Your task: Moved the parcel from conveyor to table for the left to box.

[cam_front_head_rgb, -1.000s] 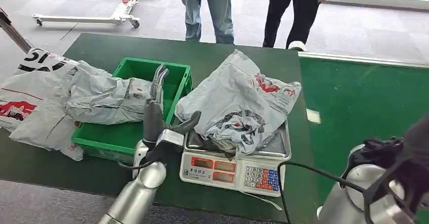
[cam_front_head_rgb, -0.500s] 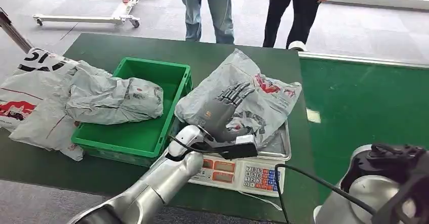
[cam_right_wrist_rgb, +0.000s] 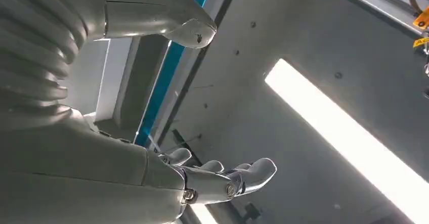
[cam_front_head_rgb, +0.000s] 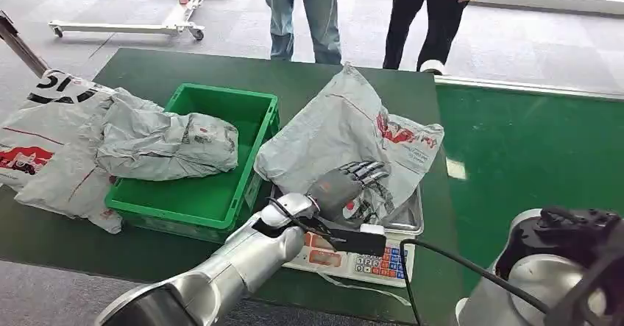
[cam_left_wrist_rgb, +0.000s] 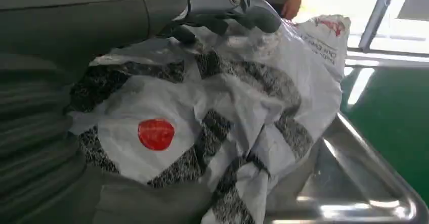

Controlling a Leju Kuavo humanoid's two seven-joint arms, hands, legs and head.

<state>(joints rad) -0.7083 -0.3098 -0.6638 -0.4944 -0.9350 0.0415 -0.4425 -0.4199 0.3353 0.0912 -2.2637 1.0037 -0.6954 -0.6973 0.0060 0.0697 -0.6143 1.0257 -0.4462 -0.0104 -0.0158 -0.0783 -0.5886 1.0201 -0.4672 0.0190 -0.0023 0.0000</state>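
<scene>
**A:** ok so where's your parcel (cam_front_head_rgb: 353,138) at right now?

**B:** It's lying on the metal pan of the scale (cam_front_head_rgb: 408,219), which sits on the dark green table (cam_front_head_rgb: 147,68) just right of the green crate (cam_front_head_rgb: 254,112). Grey poly bag, red and black print, all crumpled, and its top corner sticks up toward the far edge of the table.

**A:** and your left hand (cam_front_head_rgb: 346,190)?

**B:** It's on the near end of the parcel. In the left wrist view you can see the thumb and dark fingers (cam_left_wrist_rgb: 258,16) curled over the plastic with the bag bunched up against the palm, so you're grasping it. The scale pan's shiny rim shows right beside the bag there.

**A:** right hand (cam_right_wrist_rgb: 217,176)?

**B:** Nothing in it. The right wrist view has it pointing at the ceiling, fingers spread a bit, loosely curved, holding nothing.

**A:** anything else around?

**B:** Another grey parcel (cam_front_head_rgb: 165,146) is draped over the crate's left wall, and a bigger white bag (cam_front_head_rgb: 44,142) lies on the table left of it. Two people (cam_front_head_rgb: 368,13) stand past the far edge. The green conveyor (cam_front_head_rgb: 530,149) is off to your right.
</scene>
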